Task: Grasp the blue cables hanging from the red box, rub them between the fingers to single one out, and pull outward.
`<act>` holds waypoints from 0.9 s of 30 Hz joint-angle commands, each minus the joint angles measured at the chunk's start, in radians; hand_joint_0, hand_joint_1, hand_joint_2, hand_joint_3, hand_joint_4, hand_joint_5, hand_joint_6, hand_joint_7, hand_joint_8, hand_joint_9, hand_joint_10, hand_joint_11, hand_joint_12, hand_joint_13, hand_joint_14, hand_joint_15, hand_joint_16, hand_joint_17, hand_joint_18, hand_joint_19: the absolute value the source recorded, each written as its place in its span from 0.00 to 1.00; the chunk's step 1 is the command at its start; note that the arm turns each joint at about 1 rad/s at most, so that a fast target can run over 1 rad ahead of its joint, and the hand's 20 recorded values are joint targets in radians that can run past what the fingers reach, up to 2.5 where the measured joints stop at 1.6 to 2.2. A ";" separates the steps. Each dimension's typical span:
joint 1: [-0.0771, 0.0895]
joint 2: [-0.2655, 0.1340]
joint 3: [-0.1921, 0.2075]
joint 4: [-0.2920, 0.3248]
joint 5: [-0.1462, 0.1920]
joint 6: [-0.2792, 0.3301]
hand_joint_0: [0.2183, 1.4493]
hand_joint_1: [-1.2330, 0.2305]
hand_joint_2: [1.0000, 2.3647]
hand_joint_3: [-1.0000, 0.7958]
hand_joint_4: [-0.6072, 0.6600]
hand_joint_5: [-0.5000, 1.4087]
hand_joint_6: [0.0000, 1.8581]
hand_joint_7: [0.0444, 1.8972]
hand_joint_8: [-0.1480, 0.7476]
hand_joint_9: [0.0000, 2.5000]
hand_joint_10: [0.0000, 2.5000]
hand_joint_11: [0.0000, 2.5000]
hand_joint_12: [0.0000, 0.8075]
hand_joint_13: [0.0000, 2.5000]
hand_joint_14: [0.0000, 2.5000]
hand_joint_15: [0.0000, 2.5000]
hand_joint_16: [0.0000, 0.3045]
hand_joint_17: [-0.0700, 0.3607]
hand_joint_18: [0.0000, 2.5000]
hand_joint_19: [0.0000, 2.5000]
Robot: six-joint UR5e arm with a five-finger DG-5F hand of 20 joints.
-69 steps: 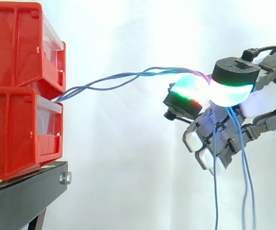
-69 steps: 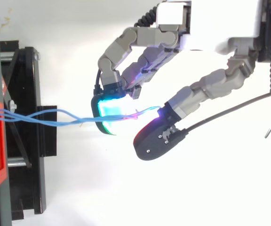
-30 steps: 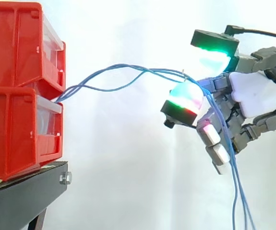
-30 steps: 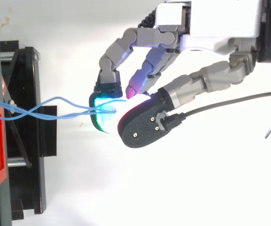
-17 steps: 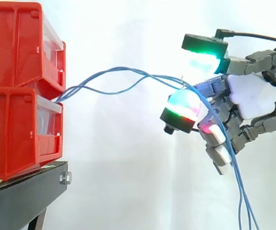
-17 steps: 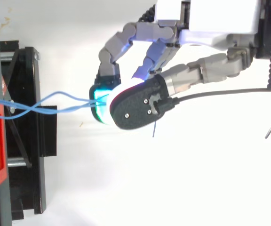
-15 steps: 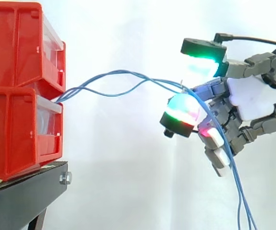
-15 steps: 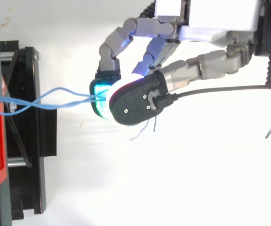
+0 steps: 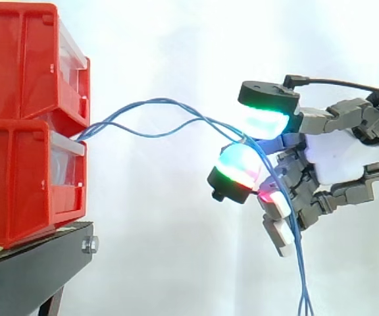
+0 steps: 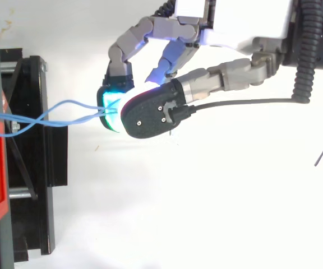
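Here the hand loosely pinches the blue cables between glowing pads. Roll them gently, then draw toward 3 o'clock, away from the red box.

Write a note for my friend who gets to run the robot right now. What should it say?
The hand is shut on the blue cables, which are pinched between its thumb pad and a finger pad.
The cables loop slack from the stacked red boxes on the black stand to the hand, and their loose ends hang below the fingers.
Done: cables grasped.
Left: several strands sit in the pinch, so rub to single one out, then pull outward.
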 commanded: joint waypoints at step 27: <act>-0.012 0.001 0.002 -0.016 -0.003 -0.031 0.23 0.53 0.00 0.28 0.48 0.20 0.46 0.48 0.41 0.43 0.01 0.30 0.40 0.39 0.01 0.32 0.16 0.41 0.33 0.27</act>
